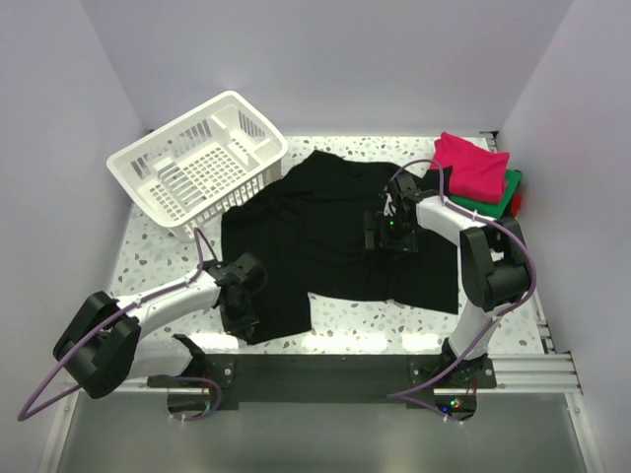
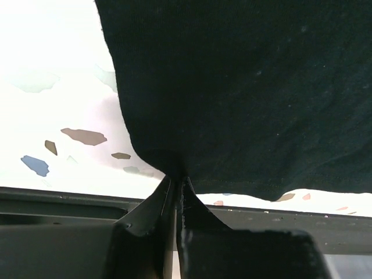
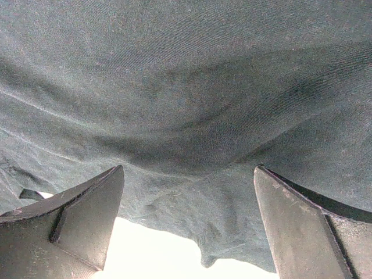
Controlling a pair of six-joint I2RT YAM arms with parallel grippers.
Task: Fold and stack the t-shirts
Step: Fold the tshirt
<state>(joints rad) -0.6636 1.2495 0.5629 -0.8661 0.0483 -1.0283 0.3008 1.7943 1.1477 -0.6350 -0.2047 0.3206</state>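
Terrazzo in white with grey, brown and blue flecks makes up the table [image 1: 345,320], walled in by plain pale panels. Spread over its middle lies the black t-shirt [image 1: 315,236], the largest thing on it: soft matte knit, flat in the centre, rumpled along its far edge, with an uneven near hem. At the far left stands a white plastic basket [image 1: 197,163], slatted and rectangular, tilted. Its right corner meets the shirt's far-left edge, but whether it rests on the cloth I cannot tell.

At the far right corner, well apart from the basket, sits a small folded pile: a magenta-pink shirt [image 1: 473,166] on top, a green shirt [image 1: 511,192] showing beneath it, and a sliver of a red shirt [image 1: 519,204] at the right edge.

Reaching in from the near left, the left gripper [image 1: 242,320] is at the black shirt's near-left corner. In its wrist view the jaws are clenched on the hem, and the cloth draws to a point at the tips [image 2: 176,177].

Bent over the shirt's right part, the right gripper [image 1: 389,236] blocks the overhead view of the cloth under it. Its dark, wedge-shaped fingers [image 3: 75,215] stand wide apart and released, with creased knit beyond them.
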